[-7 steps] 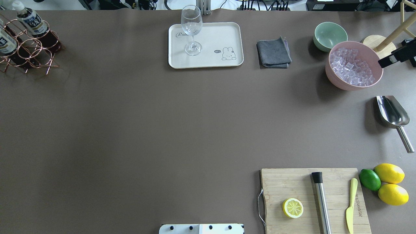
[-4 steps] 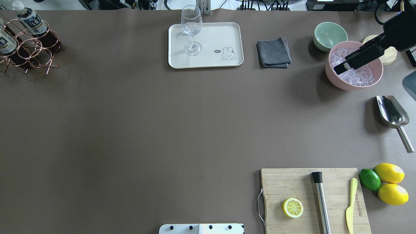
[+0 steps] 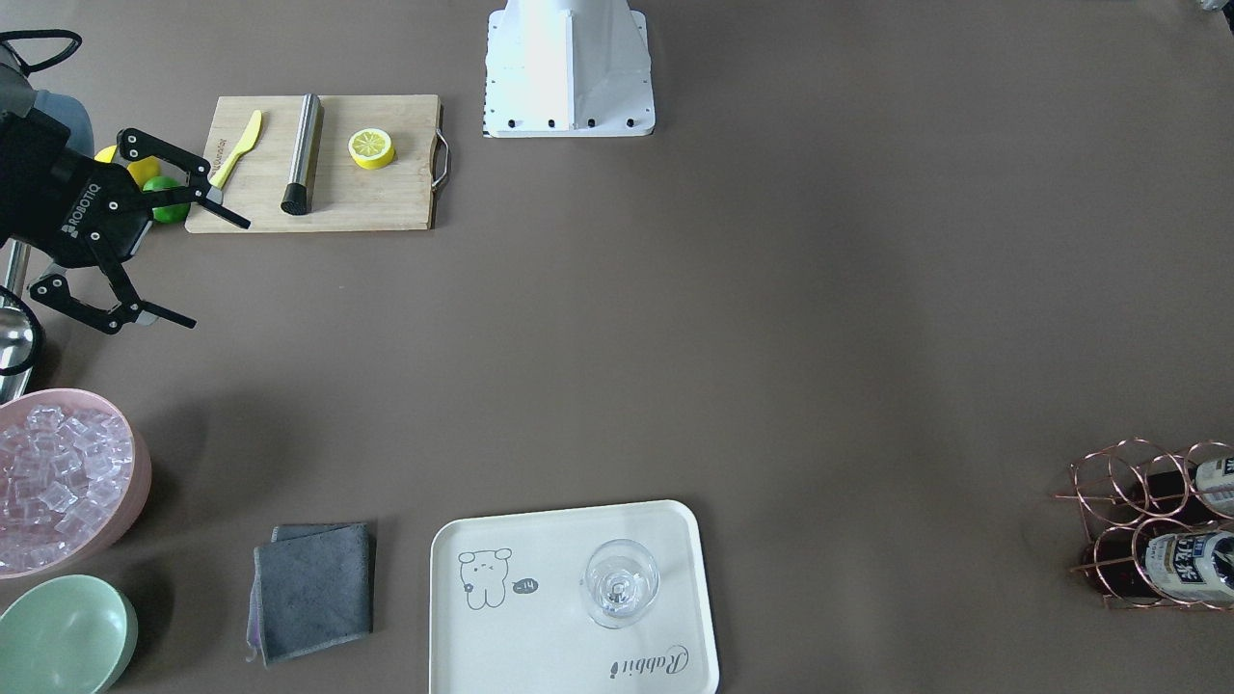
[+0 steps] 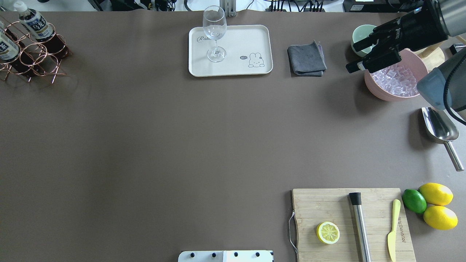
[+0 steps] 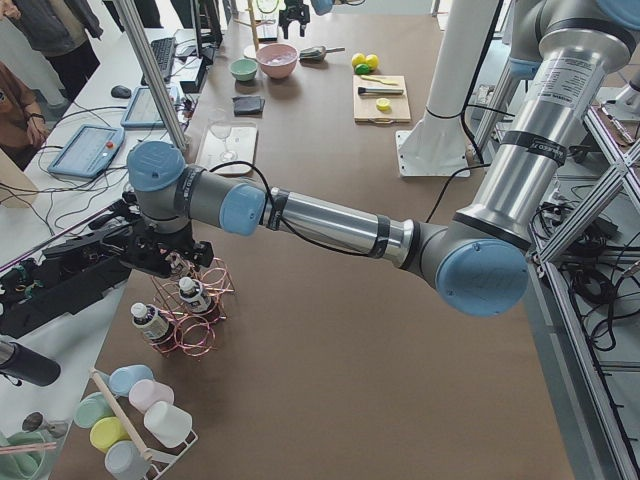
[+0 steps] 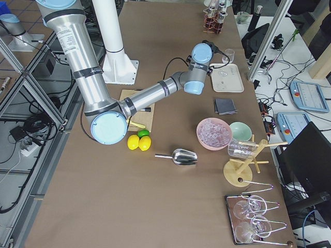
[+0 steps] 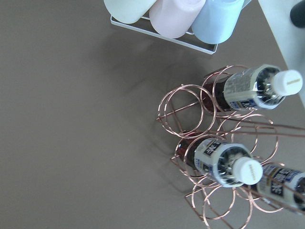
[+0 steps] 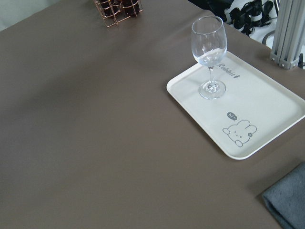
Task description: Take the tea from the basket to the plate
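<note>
Three tea bottles with white caps lie in the copper wire basket point(image 4: 34, 60) at the table's far left; two bottles show overhead, one point(image 7: 224, 162) is central in the left wrist view. The basket point(image 7: 186, 105) is below my left wrist camera. My left gripper point(image 5: 165, 255) hovers over it; it is open. The cream plate point(image 4: 240, 65) holds a stemmed glass point(image 4: 214, 32). My right gripper point(image 4: 350, 58) is open and empty, above the table between the pink bowl and the grey cloth, facing the plate point(image 8: 267, 95).
A pink bowl of ice point(image 4: 397, 85), a green bowl point(image 3: 63, 631), a grey cloth point(image 4: 306, 59) and a metal scoop point(image 4: 438, 125) are at the right. A cutting board point(image 4: 327, 207) with half a lemon, a muddler and a knife sits front right. Pastel cups point(image 7: 176, 16) lie beside the basket.
My right arm has swung in from the right edge, leftward over the pink bowl, toward the cloth. Nothing on the table has moved.
</note>
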